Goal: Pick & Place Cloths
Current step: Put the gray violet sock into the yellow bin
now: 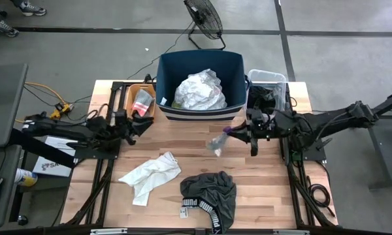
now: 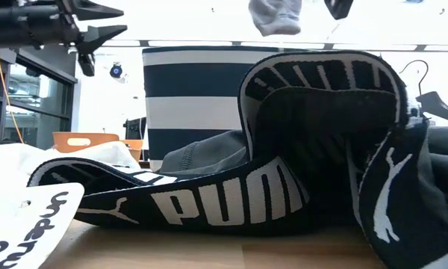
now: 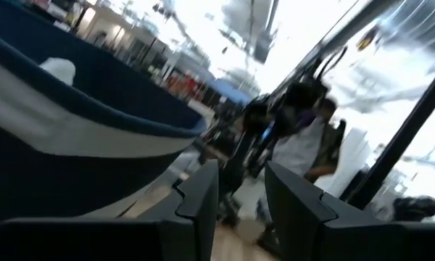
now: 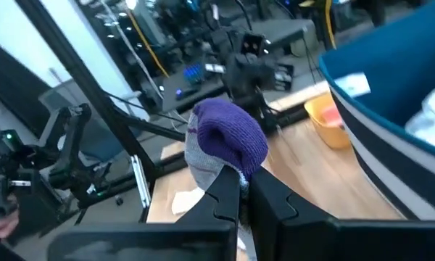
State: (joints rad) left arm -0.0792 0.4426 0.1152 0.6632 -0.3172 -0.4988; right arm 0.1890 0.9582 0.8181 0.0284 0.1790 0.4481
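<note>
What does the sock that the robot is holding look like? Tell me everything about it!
The sock is soft knit fabric, grey with a purple end. The right gripper pinches it between its dark fingers, so it bunches up above them. From above it hangs in the air over the wooden table, just in front of the navy bin, touching nothing but the fingers. The low view shows its pale grey part dangling.

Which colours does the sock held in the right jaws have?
The sock is grey with a purple end, seen best in the right wrist view.
</note>
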